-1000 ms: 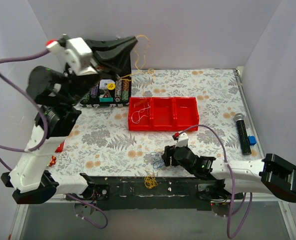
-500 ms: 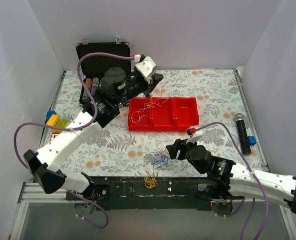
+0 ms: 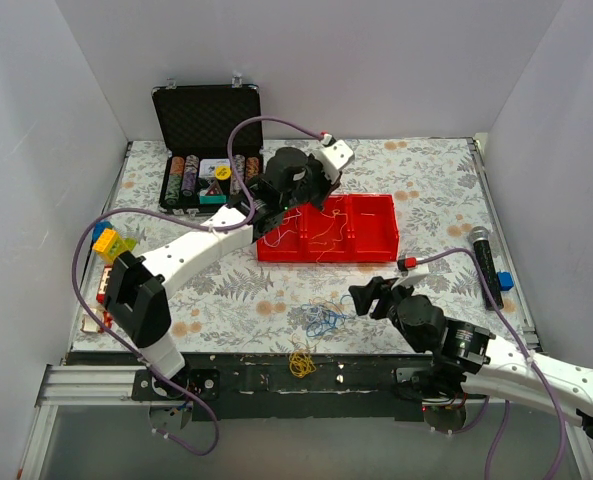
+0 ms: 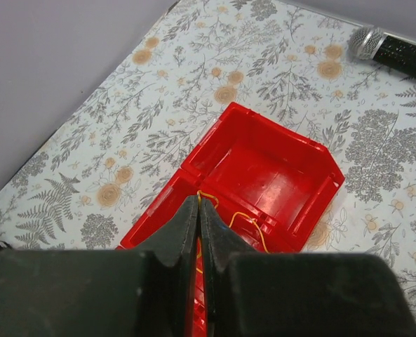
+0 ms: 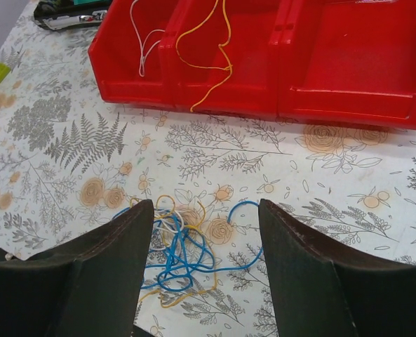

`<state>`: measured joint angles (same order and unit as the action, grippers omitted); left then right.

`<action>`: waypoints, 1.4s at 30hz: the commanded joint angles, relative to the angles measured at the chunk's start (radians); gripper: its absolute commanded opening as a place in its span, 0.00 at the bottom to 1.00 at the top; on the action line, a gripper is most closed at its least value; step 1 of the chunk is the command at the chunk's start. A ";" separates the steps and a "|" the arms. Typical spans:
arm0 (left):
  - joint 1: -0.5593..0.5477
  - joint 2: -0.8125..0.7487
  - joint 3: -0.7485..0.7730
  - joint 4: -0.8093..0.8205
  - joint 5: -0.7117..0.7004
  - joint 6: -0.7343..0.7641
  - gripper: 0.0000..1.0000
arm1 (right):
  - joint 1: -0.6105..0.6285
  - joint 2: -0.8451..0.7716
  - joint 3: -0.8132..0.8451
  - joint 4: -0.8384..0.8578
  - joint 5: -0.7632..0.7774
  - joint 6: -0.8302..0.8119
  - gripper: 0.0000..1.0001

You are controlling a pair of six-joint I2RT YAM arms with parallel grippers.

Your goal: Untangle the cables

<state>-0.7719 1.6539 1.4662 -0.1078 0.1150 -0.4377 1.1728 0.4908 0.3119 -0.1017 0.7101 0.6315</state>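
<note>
A small tangle of blue, yellow and white cables [image 3: 321,318] lies on the floral table near the front edge; in the right wrist view [image 5: 179,253] it sits just ahead of the jaws. My right gripper [image 3: 362,298] [image 5: 206,210] is open and empty, just right of the tangle. My left gripper [image 3: 313,196] [image 4: 198,203] is shut on a thin yellow-orange cable [image 4: 253,223] above the red three-compartment bin [image 3: 376,250]. That cable [image 3: 321,228] [image 5: 218,63] hangs into the middle compartment. A white cable [image 3: 274,230] [image 5: 143,35] lies in the left compartment.
A loose yellow bundle [image 3: 301,362] lies on the black front rail. An open poker-chip case [image 3: 208,130] stands at the back left. A microphone [image 3: 486,265] and a blue block [image 3: 505,281] lie at the right. Coloured toy blocks [image 3: 111,243] sit at the left edge.
My left arm swung down from high at the back left to over the red bin, carrying the yellow-orange cable. My right gripper drew back to the right of the tangle.
</note>
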 commanded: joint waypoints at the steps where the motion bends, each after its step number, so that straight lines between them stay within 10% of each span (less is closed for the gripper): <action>1: 0.002 0.018 0.037 0.057 -0.021 0.028 0.00 | 0.005 -0.029 -0.010 -0.033 0.052 0.019 0.69; 13: 0.023 0.115 0.223 0.079 -0.038 -0.001 0.00 | 0.004 -0.031 -0.025 -0.032 0.049 0.034 0.68; 42: 0.022 0.267 0.089 -0.081 -0.219 -0.052 0.03 | 0.004 0.009 -0.017 -0.038 0.049 0.053 0.68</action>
<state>-0.7490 1.9110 1.5261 -0.1616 -0.0685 -0.4694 1.1728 0.4896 0.2802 -0.1753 0.7338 0.6727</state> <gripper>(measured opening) 0.013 0.675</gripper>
